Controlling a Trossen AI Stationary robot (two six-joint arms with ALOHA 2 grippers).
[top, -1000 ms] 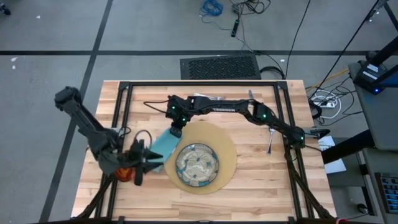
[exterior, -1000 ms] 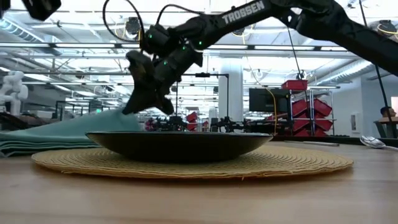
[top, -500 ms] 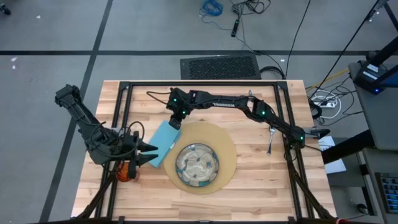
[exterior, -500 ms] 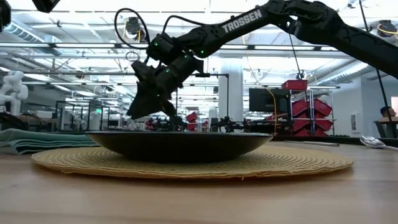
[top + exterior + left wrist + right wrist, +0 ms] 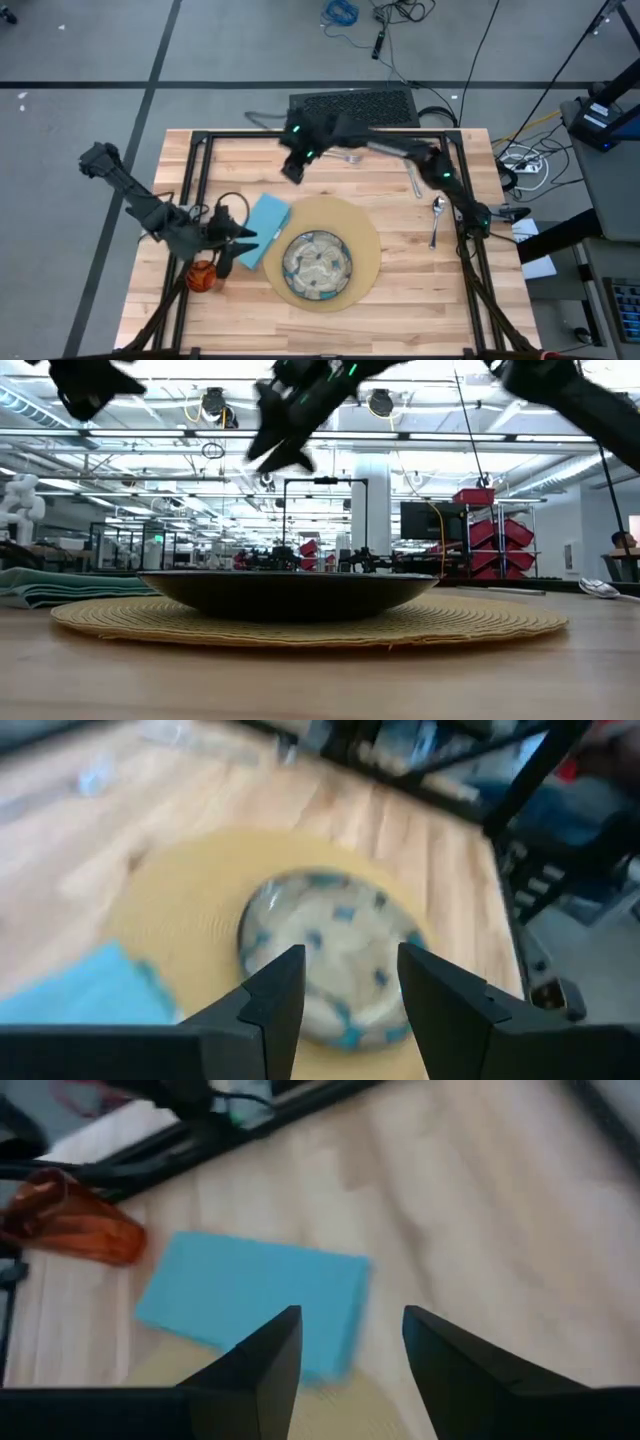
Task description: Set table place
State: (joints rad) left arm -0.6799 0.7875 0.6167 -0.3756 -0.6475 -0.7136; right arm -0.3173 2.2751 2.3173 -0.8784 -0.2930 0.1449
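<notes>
One folded blue napkin [image 5: 264, 229] lies flat on the table [image 5: 400, 300], its near corner just overlapping the left rim of the round tan mat [image 5: 367, 240]; the patterned plate [image 5: 316, 263] sits on the mat's front-left part, leaving bare mat behind and to the right of it. An orange cup [image 5: 201, 276] stands upright near the table's left front, close to the black frame rail [image 5: 196, 175], well apart from the plate. A spoon [image 5: 436, 218] lies on the wood just right of the mat, and what looks like other cutlery [image 5: 414, 178] rests farther back near the rear rail. Open wood remains along the whole front edge and in the right front corner. The right pincer [image 5: 292, 168] hangs above the back-left part of the table, lifted clear of the napkin; its fingers stand apart and hold nothing, with the napkin and cup showing below them in its wrist view. The left pincer [image 5: 243, 240] hovers beside the napkin's left edge, just behind the cup, its fingers [image 5: 272, 1000] parted and empty, pointing toward the plate. In the low view, the plate [image 5: 288, 593] and mat [image 5: 480, 622] fill the foreground, with a workshop hall of shelves and red bins [image 5: 490, 520] behind.
</notes>
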